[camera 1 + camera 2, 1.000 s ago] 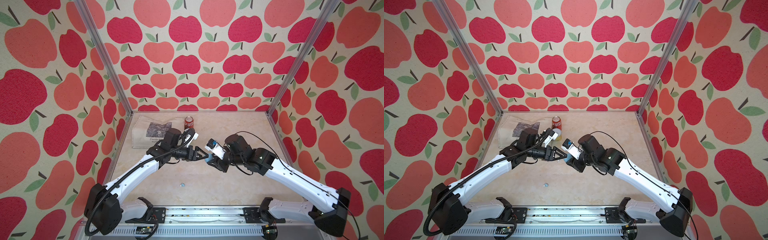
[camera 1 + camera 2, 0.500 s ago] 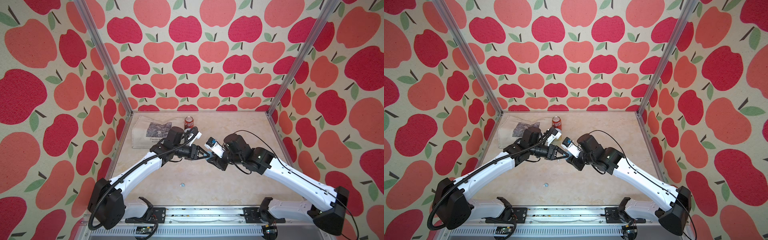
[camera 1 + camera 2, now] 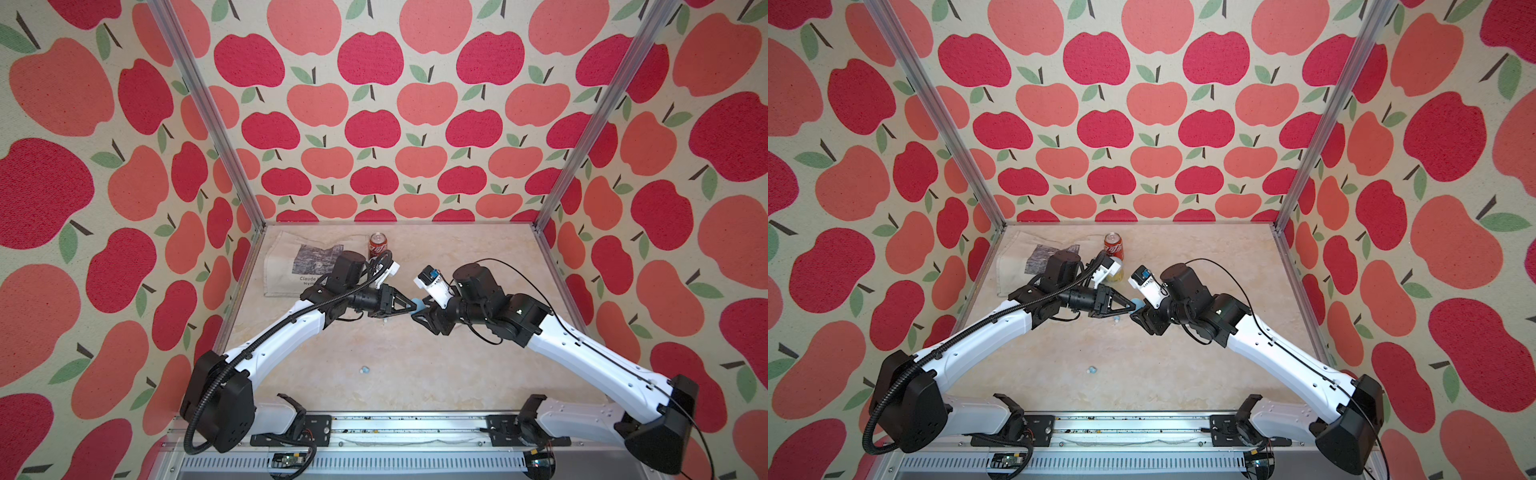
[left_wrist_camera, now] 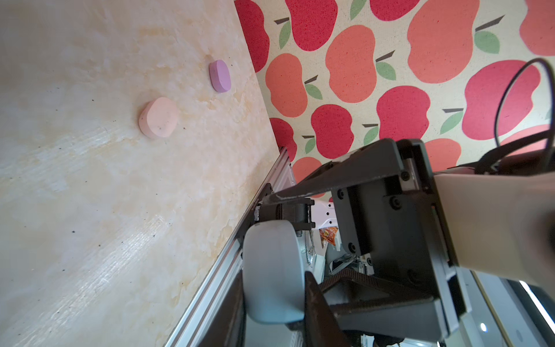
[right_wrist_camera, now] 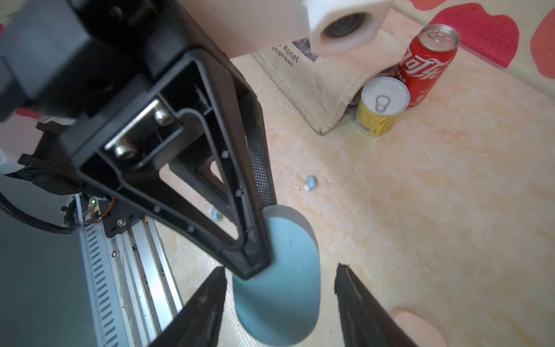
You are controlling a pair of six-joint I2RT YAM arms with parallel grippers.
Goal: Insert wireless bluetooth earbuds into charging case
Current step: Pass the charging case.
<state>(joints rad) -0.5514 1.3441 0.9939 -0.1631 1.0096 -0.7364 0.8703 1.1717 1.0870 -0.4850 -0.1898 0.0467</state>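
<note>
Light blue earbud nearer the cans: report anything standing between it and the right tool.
The blue case, pinched by the left tool, sits between the open fingers of the right tool. The light blue earbud lies on the table beyond it, so the case and left tool likely block a straight reach.

Tabletop in view: a pale marbled tabletop (image 3: 415,365) carries a scatter of small items. Almost beneath the left gripper (image 3: 412,308), which meets the right gripper (image 3: 420,313) tip to tip above mid-table, lies one light blue earbud (image 3: 385,321). A second earbud (image 3: 365,369) lies well apart from both grippers, toward the robot's base rail. Beyond the left gripper, toward the back wall, a printed canvas tote bag (image 3: 286,266) lies flat. An upright red cola can (image 3: 378,246) and a yellow can (image 5: 381,108) stand just beside its edge. Near the right gripper rests a pink case (image 4: 158,117), with a purple case (image 4: 220,75) just past it, nearer the side wall.
</note>
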